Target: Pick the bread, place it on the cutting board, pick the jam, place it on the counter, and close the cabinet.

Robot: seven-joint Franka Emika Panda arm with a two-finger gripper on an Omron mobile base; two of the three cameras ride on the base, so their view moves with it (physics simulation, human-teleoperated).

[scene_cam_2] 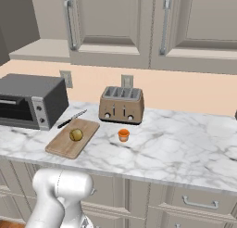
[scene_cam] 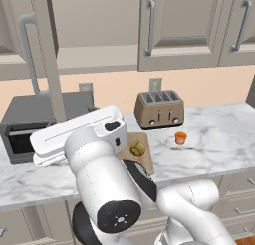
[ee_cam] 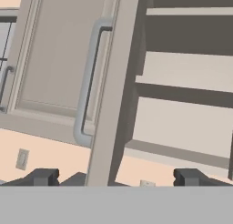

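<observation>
Straddling the open cabinet (ee_cam: 107,104) door's edge, the gripper (ee_cam: 113,176) gapes wide, holding nothing; bread (scene_cam_2: 76,135) sits on cutting board (scene_cam_2: 62,148).

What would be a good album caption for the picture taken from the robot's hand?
Gripper open, facing the edge of the open cabinet door and its long grey handle, bare shelves beyond.

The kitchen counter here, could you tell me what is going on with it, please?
The bread lies on the cutting board, and the jam stands on the counter beside it. The cabinet door is open, edge-on before the robot's open hand, so closing it seems all that is left.
</observation>
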